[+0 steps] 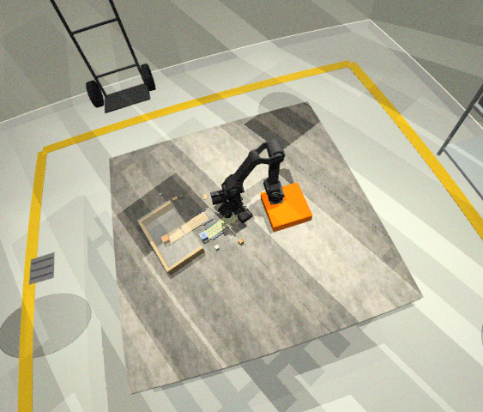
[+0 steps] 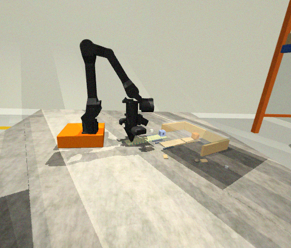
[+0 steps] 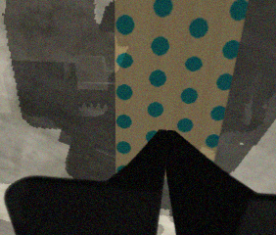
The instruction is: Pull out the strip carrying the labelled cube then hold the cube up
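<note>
A strip with teal dots (image 1: 215,229) (image 2: 154,138) (image 3: 177,64) lies flat and looks in one piece. A blue cube (image 1: 204,235) (image 2: 162,133) with dark marks stands on its far end; the marks are too small to read. A plain wooden strip (image 1: 195,224) (image 2: 170,143) lies beside it, with a seam across it and an orange cube (image 1: 166,239) (image 2: 195,135) at its far end. My gripper (image 2: 131,140) (image 3: 165,137) is shut with nothing between the fingers. It points down with its tips at the dotted strip's near part; whether they touch is unclear.
A low wooden wall (image 1: 154,248) (image 2: 214,146) surrounds the plain strip's far end on three sides. Dark rails (image 2: 168,148) lie along the strips. A tan block (image 1: 205,196) (image 2: 165,156), a brown block (image 1: 240,241), a small white cube (image 1: 216,247) (image 2: 151,130) and a pebble (image 2: 197,160) lie around.
</note>
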Controlling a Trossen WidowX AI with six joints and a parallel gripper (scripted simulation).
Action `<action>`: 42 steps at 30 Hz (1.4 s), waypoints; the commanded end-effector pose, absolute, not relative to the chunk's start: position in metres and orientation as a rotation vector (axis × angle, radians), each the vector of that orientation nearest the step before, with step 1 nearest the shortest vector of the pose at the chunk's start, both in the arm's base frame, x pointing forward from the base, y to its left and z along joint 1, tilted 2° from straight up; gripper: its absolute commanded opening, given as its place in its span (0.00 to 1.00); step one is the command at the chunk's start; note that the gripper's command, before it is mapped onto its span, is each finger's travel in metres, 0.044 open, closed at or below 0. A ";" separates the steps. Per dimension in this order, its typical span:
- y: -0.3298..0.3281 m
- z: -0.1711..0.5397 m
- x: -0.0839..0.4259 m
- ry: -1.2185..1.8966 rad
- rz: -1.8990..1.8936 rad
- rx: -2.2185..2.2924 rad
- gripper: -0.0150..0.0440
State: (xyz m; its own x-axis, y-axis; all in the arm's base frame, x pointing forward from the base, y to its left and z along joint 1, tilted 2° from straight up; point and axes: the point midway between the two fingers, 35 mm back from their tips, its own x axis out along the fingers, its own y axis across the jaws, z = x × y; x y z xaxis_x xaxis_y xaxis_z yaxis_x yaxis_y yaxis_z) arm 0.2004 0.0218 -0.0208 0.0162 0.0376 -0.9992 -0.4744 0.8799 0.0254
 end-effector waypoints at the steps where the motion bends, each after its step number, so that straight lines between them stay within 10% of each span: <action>1: 0.017 -0.025 0.187 1.539 0.414 -0.365 0.25; 42: 0.016 0.011 0.194 1.533 0.413 -0.364 0.25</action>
State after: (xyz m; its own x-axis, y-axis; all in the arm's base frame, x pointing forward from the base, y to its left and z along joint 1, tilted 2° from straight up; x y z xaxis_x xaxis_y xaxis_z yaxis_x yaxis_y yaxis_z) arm 0.1843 0.0163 -0.0120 -0.0309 0.0329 -0.9990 -0.4708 0.8811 0.0436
